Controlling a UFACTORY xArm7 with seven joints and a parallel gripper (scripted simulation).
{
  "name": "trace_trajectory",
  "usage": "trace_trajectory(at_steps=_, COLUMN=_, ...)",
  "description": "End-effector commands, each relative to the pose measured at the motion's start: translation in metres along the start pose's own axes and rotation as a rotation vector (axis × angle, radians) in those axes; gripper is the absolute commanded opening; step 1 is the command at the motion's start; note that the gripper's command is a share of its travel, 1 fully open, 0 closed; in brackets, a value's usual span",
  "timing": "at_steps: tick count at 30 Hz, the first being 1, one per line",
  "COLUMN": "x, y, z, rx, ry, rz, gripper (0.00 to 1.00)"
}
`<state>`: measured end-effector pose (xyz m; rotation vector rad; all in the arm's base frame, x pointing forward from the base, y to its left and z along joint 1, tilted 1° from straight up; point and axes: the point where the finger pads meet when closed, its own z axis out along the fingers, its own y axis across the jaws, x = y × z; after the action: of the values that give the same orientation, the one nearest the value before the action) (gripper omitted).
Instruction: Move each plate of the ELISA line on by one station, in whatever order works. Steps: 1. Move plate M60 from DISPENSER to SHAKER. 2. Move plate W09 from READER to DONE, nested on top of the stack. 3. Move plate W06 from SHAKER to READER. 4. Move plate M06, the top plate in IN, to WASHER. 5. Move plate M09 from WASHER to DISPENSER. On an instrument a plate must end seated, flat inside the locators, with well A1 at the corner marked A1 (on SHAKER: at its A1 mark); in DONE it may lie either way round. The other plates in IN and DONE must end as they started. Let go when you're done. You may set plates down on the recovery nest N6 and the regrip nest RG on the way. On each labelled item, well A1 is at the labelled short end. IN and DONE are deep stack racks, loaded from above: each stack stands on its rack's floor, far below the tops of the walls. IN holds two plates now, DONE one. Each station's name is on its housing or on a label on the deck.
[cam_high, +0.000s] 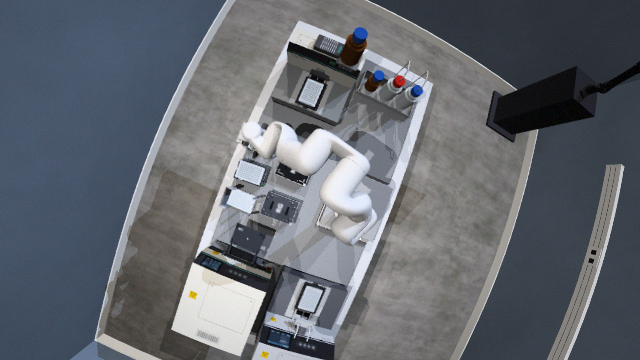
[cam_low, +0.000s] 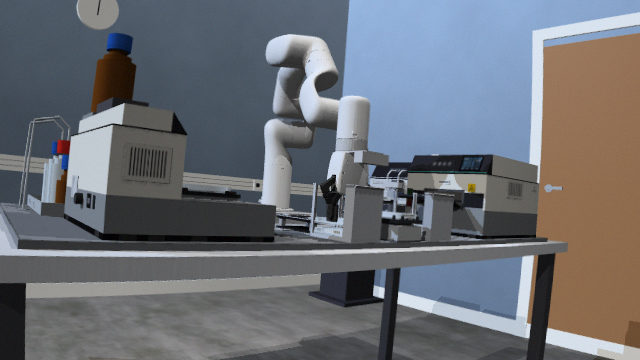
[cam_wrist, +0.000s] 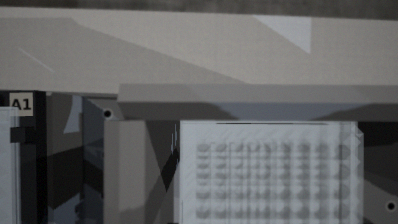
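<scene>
My gripper (cam_low: 330, 202) hangs low over the deck near the table's left edge, just behind the two grey stack racks (cam_low: 363, 213). In the top view the white wrist (cam_high: 252, 132) hides the fingers. The gripper is shut on a white well plate (cam_wrist: 270, 171), which fills the lower right of the wrist view. I cannot read its label. An A1 corner mark (cam_wrist: 21, 104) shows at the left edge of the wrist view. Another white plate (cam_high: 250, 172) lies in the rack beside the wrist. One plate (cam_high: 310, 93) sits on the far instrument and one plate (cam_high: 309, 298) on the near instrument.
A large cream instrument (cam_high: 220, 305) (cam_low: 480, 195) with a dark tray (cam_high: 247, 241) stands at one end of the table. A grey instrument (cam_low: 125, 165) with a brown bottle (cam_high: 354, 47) on top stands at the other end. Several reagent bottles (cam_high: 398, 85) stand in a rack.
</scene>
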<state>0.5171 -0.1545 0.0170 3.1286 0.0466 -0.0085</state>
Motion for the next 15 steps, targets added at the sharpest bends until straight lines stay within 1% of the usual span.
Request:
trace_trajectory(at_steps=1, x=0.0016, y=0.0005, z=-0.0019, rx=-0.002, ry=0.004, rz=0.000, gripper=0.00)
trace_trajectory(at_steps=15, x=0.0016, y=0.0005, z=-0.0005, rx=-0.001, ry=0.004, rz=0.000, gripper=0.00)
